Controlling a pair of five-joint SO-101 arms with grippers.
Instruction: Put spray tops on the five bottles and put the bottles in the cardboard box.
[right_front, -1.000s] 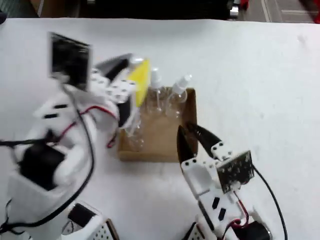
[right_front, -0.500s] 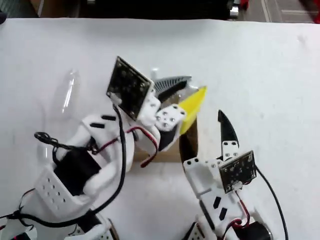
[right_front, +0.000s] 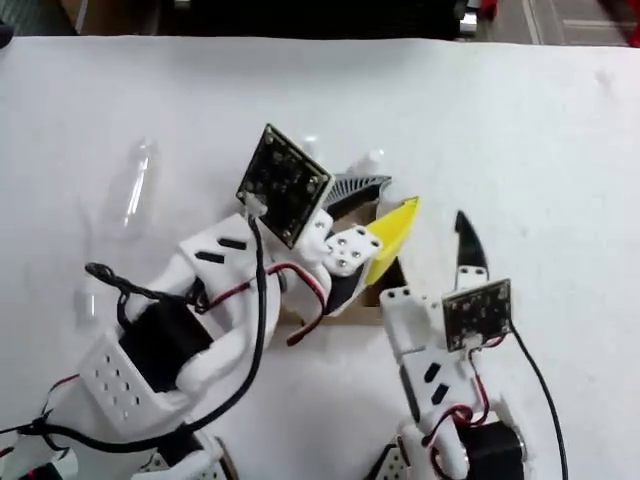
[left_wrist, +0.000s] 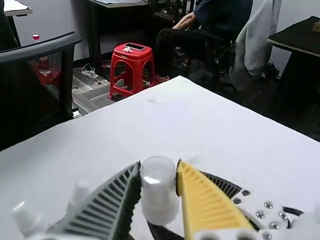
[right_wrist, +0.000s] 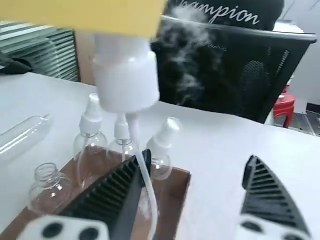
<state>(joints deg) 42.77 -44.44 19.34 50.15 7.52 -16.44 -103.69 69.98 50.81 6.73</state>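
Right wrist view: spray top (right_wrist: 125, 75) vertical, tube down | left gripper (left_wrist: 157, 172) clamps it | right pincer (right_wrist: 196, 165) apart

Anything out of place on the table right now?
Yes: one clear bottle lies on its side on the table, well apart from the cardboard box. The others stand upright inside the box.

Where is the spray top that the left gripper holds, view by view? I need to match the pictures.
High view: tucked in the left gripper, hard to pick out.
Left wrist view: spray top pinched between the grey and yellow fingers.
Right wrist view: under the yellow finger, its tube hanging over the box.
Shared landmark: the yellow finger.
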